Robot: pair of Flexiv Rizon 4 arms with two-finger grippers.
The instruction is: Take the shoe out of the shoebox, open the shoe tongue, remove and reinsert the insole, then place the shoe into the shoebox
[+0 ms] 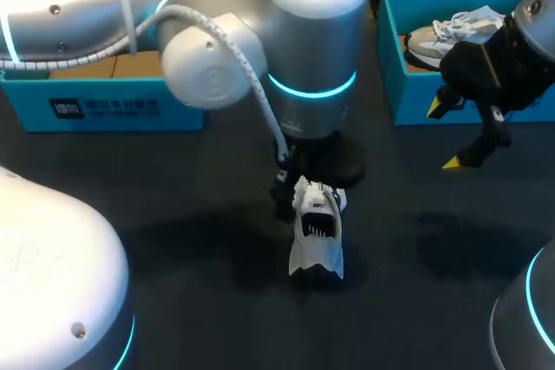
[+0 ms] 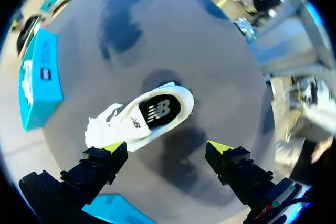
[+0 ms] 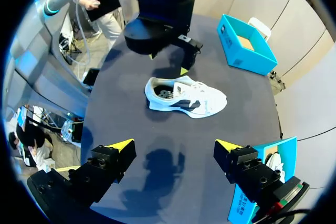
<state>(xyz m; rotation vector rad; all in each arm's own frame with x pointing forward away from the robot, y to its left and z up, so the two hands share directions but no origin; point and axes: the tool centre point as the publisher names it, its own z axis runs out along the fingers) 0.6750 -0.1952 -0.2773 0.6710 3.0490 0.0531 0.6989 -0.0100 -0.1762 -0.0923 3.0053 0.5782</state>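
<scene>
A white shoe [image 1: 316, 233] with a dark insole stands upright on the dark table [image 1: 191, 240], near the middle. My left gripper [image 2: 167, 147] hangs open just above it; the shoe [image 2: 142, 119] lies ahead of it, closer to one finger, untouched. In the head view the left wrist hides those fingers. My right gripper [image 1: 444, 136] is open and empty, in the air in front of the blue shoebox [image 1: 395, 84] at the back right. From the right wrist the shoe [image 3: 184, 98] lies well ahead of my right gripper [image 3: 174, 144], under the left gripper [image 3: 168, 63].
The back-right shoebox holds a second, grey-and-white shoe [image 1: 451, 32]. Another blue box [image 1: 104, 97] with a brown inside stands at the back left, partly behind my left arm. That box [image 3: 247, 45] shows beyond the shoe in the right wrist view.
</scene>
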